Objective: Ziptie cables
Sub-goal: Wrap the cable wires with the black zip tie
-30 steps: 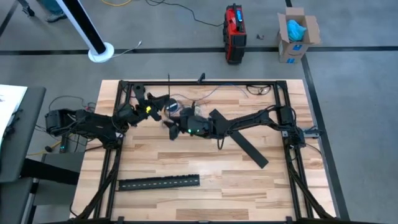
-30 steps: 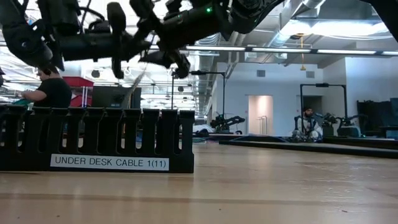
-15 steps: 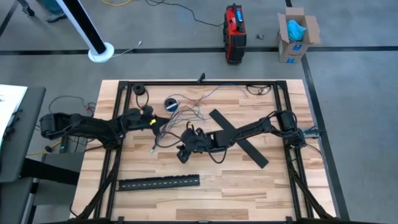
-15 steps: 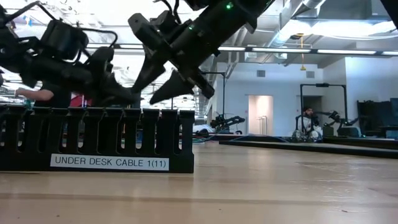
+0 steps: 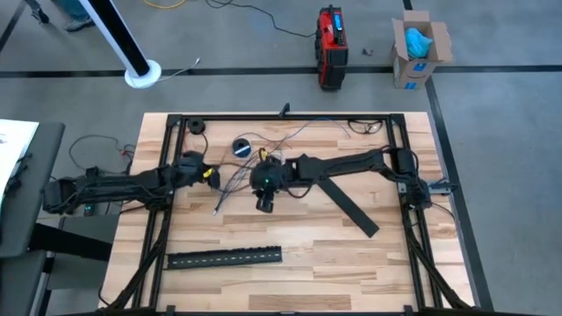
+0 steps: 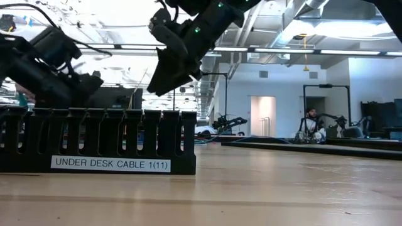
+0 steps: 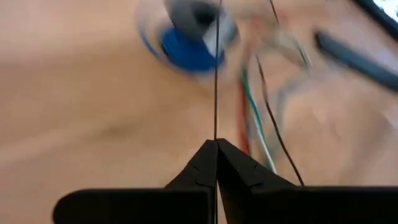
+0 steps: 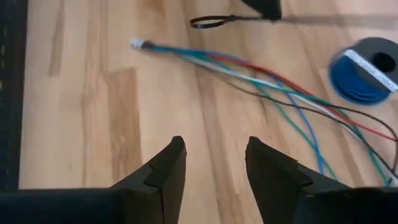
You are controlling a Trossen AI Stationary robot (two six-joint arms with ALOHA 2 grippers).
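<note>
The cables [image 5: 250, 171] lie fanned out on the wooden table, thin coloured wires whose bunched end [image 8: 140, 43] points toward the near left. My left gripper [image 5: 211, 174] is just left of them, shut on a thin black ziptie [image 7: 216, 74] that ends in a small loop [image 8: 211, 22]. My right gripper [image 8: 214, 155] hangs open over bare wood near the cables' near side [image 5: 264, 204], with nothing between its fingers. In the low view both grippers are above the table. My left gripper pinches the ziptie's tail [image 7: 216, 134] between its two fingertips. The strand runs straight on ahead of the fingers, along their line, toward the table's right. Its looped end [image 8: 202, 22] sits beyond the cables' bunched end; whether it touches the table I cannot tell.
A blue tape roll [image 5: 242, 147] lies beyond the cables toward the far edge. A flat black strip [image 5: 347, 202] lies slanted at centre right. A black slotted cable duct [image 5: 224, 257] lies along the near side and fills the low view's left [image 6: 94, 141]. People show in the room behind.
My two grippers, close together over the far middle a second ago, have come apart. The left has drawn back toward the table's left edge. The right has swung toward the near edge, then back a little, and now points at the table. The cables lie spread out in the open.
</note>
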